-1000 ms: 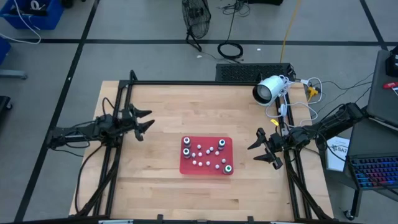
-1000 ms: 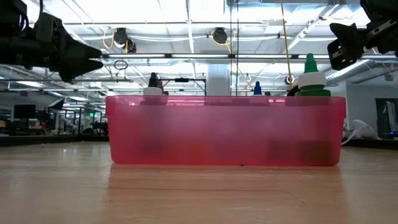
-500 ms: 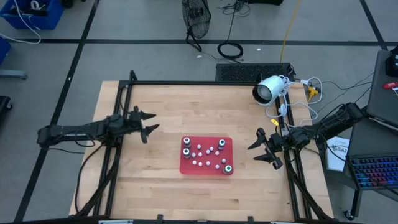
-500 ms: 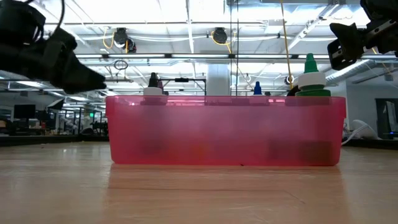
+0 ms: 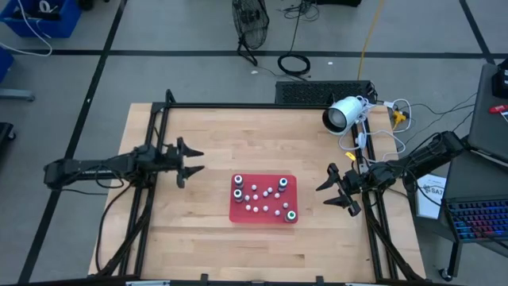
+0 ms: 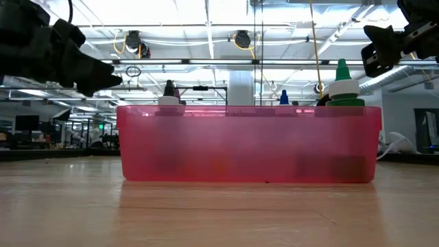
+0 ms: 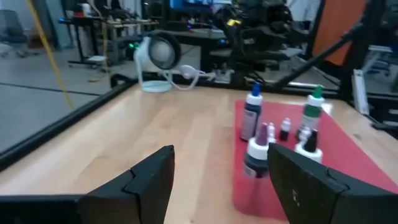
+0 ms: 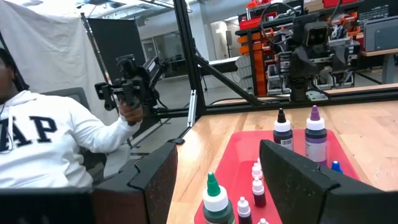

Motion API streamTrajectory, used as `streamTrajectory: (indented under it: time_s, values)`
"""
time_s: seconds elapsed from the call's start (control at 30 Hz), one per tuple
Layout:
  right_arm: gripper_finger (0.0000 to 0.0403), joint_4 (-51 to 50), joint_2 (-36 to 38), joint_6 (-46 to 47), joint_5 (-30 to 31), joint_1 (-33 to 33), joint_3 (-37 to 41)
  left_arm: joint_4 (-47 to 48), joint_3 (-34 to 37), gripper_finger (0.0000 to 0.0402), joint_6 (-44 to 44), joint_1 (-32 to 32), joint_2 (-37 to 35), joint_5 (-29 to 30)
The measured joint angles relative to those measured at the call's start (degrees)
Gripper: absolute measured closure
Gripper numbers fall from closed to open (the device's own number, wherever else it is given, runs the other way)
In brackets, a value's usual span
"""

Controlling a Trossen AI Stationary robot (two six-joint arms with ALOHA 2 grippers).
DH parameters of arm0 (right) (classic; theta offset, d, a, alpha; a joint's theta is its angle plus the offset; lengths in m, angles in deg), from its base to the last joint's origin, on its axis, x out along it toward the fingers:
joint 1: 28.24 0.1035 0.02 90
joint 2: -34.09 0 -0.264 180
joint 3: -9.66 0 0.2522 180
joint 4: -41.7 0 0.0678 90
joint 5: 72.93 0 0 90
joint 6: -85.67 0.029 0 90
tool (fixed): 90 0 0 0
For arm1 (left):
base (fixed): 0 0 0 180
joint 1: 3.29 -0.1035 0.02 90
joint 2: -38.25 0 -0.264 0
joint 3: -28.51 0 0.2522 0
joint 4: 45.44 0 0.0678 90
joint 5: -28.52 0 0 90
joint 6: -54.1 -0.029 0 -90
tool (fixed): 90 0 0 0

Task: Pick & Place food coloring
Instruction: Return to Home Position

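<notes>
A: Where's the food coloring (image 5: pixel 262 197) rn?

B: All the wee bottles stand in the red tray (image 5: pixel 232 214), about mid desk (image 5: pixel 238 135). We see none loose on the wood. The green-capped one (image 5: pixel 291 214) is at a tray corner, on the right arm's side.

A: And the grippers?

B: Left gripper (image 5: pixel 194 160) hangs over bare desk, well apart from the tray, on its left. Fingers are wide apart w/ nothing btw them. Right gripper (image 5: pixel 321 194) is near the tray's right end, not touching it. It's spread wide too & holds nothing.

A: So which step are we on?

B: We think the picking is done & this is the go-home bit. No bottle is left out to fetch, and both grippers are empty.

A: What does the next move need?

B: Prob. just fold each arm back to its own side of the desk, up & away from the tray. The left arm has open wood all round it. The right one is closer, so we'd lift it first, not swing low, or it may bump the tray & tip the tall bottles. No grab needed, so no need to close the fingers.
</notes>
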Motion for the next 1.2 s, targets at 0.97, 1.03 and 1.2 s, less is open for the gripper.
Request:
streamTrajectory:
  time_s: [0.97, 1.03, 1.2]
  values:
    - [0.0187, 0.0, 0.0, 0.0, 0.0, 0.0, 0.01, 11.64, -0.06, 0.0133, 0.73, -5.4, -17.32, 4.45]
    - [0.0188, 0.0, 0.02, 0.0, 0.0, 0.0, 0.0, 11.69, -0.07, 0.0133, 0.46, -5.4, -17.32, 4.44]
    - [0.0185, 0.0, 0.01, 0.0, 0.0, 0.01, 0.02, 11.04, -0.07, 0.0133, 0.43, -5.4, -17.3, 4.59]
